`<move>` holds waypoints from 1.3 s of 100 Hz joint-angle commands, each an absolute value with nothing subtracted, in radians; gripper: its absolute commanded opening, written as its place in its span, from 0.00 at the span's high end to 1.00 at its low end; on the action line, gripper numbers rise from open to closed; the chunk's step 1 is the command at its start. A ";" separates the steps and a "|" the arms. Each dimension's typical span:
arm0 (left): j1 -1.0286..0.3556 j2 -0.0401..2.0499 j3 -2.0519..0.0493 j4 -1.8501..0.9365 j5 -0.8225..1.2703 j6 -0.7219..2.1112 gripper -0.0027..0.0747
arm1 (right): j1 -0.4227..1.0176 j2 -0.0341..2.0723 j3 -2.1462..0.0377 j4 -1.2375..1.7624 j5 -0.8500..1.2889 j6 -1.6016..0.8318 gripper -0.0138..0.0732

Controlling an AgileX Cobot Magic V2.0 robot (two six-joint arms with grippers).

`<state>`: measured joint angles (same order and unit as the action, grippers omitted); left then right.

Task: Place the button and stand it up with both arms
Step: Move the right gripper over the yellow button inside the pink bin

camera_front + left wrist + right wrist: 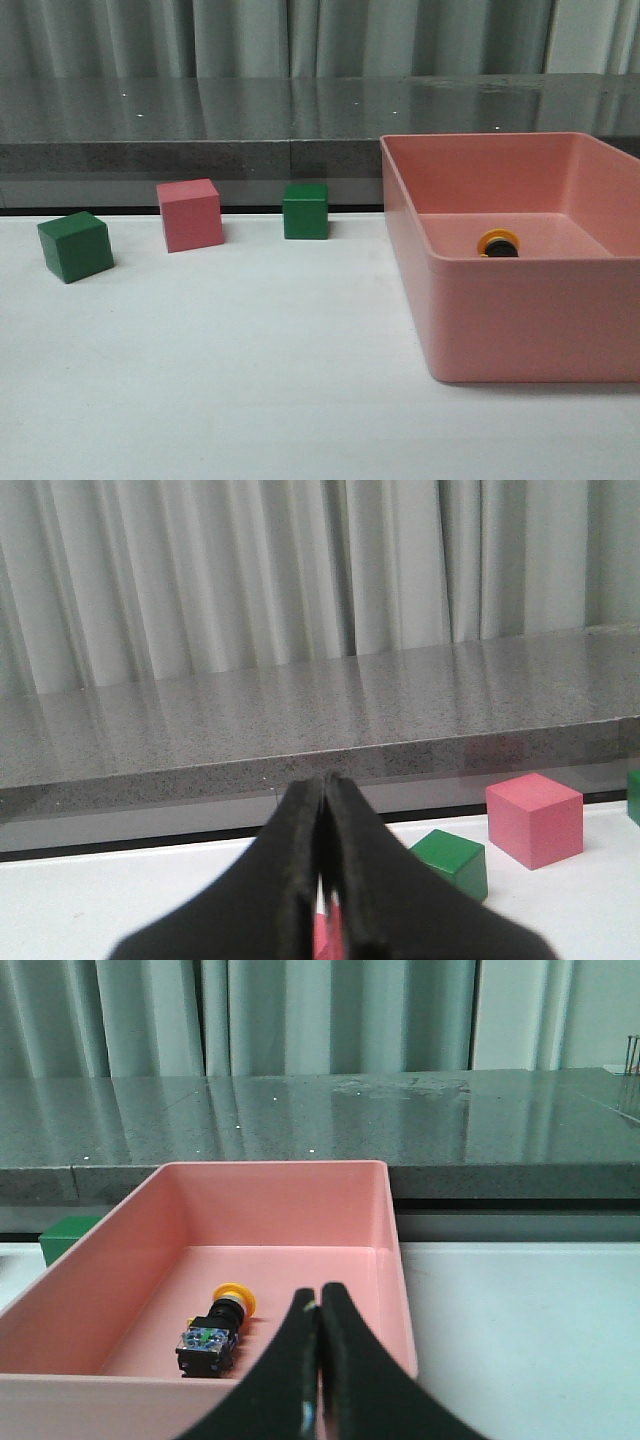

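Observation:
The button (219, 1326) lies on its side on the floor of the pink bin (300, 1174), yellow cap toward the far wall, clear block base toward my right gripper. In the front view only its yellow cap and black barrel (498, 243) show over the bin's front wall (530, 315). My right gripper (320, 1305) is shut and empty, above the bin's near rim, right of the button. My left gripper (325, 792) is shut and empty over the white table, near a green cube (452, 860). Neither arm shows in the front view.
A green cube (75, 246), a pink cube (189, 214) and a second green cube (305, 210) stand in a row at the table's back left. A grey stone ledge (200, 110) and curtains run behind. The pink cube (533, 819) also shows in the left wrist view.

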<state>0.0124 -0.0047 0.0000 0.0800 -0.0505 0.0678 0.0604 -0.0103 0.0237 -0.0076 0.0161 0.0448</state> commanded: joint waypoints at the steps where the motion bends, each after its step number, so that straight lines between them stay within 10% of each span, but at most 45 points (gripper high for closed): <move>1: 0.014 -0.036 0.046 0.079 -0.136 0.060 0.99 | 0.055 -0.029 0.013 -0.008 -0.071 0.038 0.92; 47: 0.014 -0.036 0.046 0.079 -0.136 0.060 0.99 | 0.055 0.058 -0.245 0.000 0.056 0.114 0.92; 130: 0.014 -0.036 0.046 0.079 -0.136 0.060 0.99 | 0.176 1.188 -1.003 0.377 0.407 -0.170 0.92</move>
<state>0.0124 -0.0047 0.0000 0.0800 -0.0505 0.0678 0.1452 1.1054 -0.9353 0.3599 0.4681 -0.0614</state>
